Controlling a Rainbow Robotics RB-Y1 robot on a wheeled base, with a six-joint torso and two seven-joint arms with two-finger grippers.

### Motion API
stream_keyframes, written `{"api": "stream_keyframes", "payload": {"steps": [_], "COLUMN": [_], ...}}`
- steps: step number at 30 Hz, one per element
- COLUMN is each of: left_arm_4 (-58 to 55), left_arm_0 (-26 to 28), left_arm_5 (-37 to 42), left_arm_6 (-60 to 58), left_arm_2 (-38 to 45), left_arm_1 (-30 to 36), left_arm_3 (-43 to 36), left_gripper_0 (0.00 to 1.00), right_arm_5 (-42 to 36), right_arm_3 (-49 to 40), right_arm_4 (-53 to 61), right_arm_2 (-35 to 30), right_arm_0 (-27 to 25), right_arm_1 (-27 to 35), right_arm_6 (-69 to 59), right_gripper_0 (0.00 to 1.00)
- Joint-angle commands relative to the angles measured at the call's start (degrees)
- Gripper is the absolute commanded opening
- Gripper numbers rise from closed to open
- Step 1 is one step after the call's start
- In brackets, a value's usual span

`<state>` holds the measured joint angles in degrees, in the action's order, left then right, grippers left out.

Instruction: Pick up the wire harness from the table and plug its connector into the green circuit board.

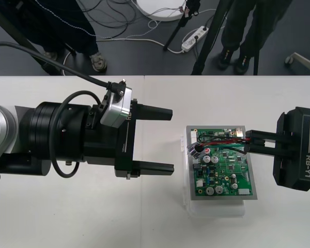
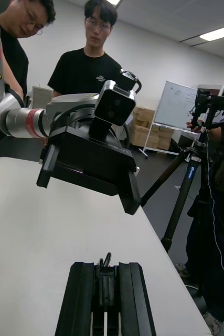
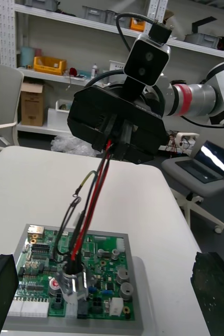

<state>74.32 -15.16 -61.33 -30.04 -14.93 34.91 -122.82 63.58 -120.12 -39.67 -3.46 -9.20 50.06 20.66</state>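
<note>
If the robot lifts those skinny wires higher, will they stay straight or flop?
Probably flop: the wires bend and curl between the right end effector and the green circuit board instead of running straight. The metal socket end likely hangs lowest, since it hangs above the board now. They look thin, so probably light.

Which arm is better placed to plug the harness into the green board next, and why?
Right. The right gripper is shut on the harness wires at the green circuit board's edge. The left gripper stands open beside the board, holding nothing.
</note>
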Motion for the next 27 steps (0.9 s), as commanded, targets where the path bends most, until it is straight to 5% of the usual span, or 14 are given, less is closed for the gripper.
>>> {"api": "stream_keyframes", "payload": {"steps": [1, 27], "left_arm_4": [-1.3, -3.7], "left_arm_0": [-4.1, -9.4], "left_arm_5": [3.2, 13.2], "left_arm_6": [6.8, 11.3], "left_arm_2": [-2.3, -14.6], "left_arm_1": [-0.3, -2.1], "left_arm_3": [2.6, 5.5], "left_gripper_0": [0.98, 0.97], "right_arm_5": [-1.2, -7.2], "right_arm_3": [-3.5, -6.8], "right_arm_4": [-2.7, -7.4], "right_arm_2": [-1.5, 5.8], "right_arm_0": [1.2, 1.7], "right_arm_1": [-2.5, -5.0], "right_arm_6": [-2.4, -11.2], "right_gripper_0": [0.0, 0.0]}}
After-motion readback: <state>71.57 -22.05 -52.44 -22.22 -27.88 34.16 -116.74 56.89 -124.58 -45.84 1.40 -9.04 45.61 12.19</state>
